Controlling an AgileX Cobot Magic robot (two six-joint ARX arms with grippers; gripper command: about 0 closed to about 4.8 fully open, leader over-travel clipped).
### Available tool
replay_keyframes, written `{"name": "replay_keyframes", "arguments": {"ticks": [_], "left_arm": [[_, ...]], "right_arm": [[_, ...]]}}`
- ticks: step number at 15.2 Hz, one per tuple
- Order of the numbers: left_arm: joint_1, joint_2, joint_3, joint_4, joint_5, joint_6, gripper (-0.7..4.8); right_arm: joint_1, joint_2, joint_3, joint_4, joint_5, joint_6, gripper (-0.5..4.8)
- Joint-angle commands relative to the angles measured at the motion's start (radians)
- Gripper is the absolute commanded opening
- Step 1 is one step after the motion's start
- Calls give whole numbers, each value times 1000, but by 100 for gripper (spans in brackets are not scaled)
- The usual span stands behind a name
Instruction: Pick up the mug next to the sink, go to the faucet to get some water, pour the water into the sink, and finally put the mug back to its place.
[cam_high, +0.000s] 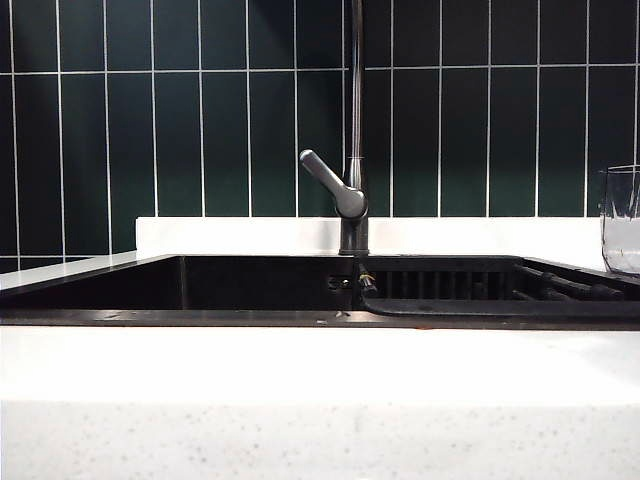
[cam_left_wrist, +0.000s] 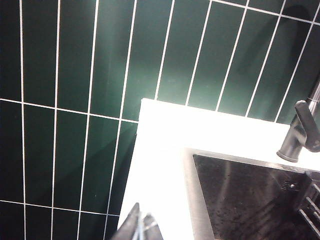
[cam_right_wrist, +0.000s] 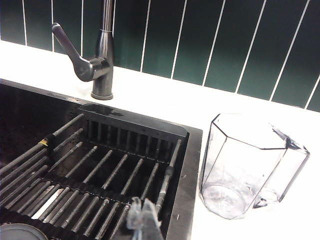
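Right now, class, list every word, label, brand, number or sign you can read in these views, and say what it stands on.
None: no readable text in any view.
The mug, faucet, sink, green wall tiles and white counter carry no print.
The left gripper and right gripper, both shut, show no markings.

No text, label, brand, number or sign can be read anywhere in these views, on any surface or object.
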Motion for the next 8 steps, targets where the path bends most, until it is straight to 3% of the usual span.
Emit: {"name": "replay_keyframes", "arguments": {"ticks": [1, 8], "left_arm": [[-1, 1, 2, 2, -3, -3, -5], [-1, 1, 2, -11, -3, -3, -5]], "right_arm": [[0, 2, -6, 13, 1, -1, -5], [0, 2, -6, 13, 1, -1, -5]]}}
